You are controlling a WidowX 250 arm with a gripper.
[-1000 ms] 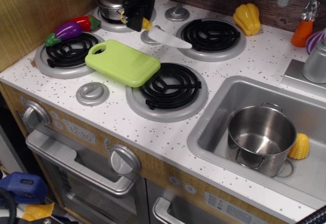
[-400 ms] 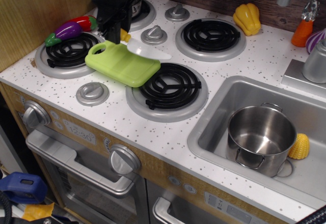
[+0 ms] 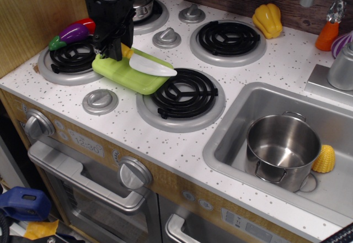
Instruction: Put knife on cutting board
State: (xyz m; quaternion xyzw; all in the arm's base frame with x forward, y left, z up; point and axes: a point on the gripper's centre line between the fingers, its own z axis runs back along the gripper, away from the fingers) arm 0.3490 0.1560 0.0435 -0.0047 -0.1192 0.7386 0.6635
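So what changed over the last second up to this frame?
The pincer carried the knife from above the back burners forward and left, lowering it until the blade lies over the cutting board. It still appears to grip the yellow handle. The board, the pot in the sink and the toy vegetables have not moved.

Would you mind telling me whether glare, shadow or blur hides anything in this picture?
In the observation.image view, focus is sharp throughout; the black tool is dark and featureless, so its jaws are unreadable; soft highlights sit on the steel pot in the sink; the white-bladed, yellow-handled toy knife reads clearly against the lime-green plastic cutting board.
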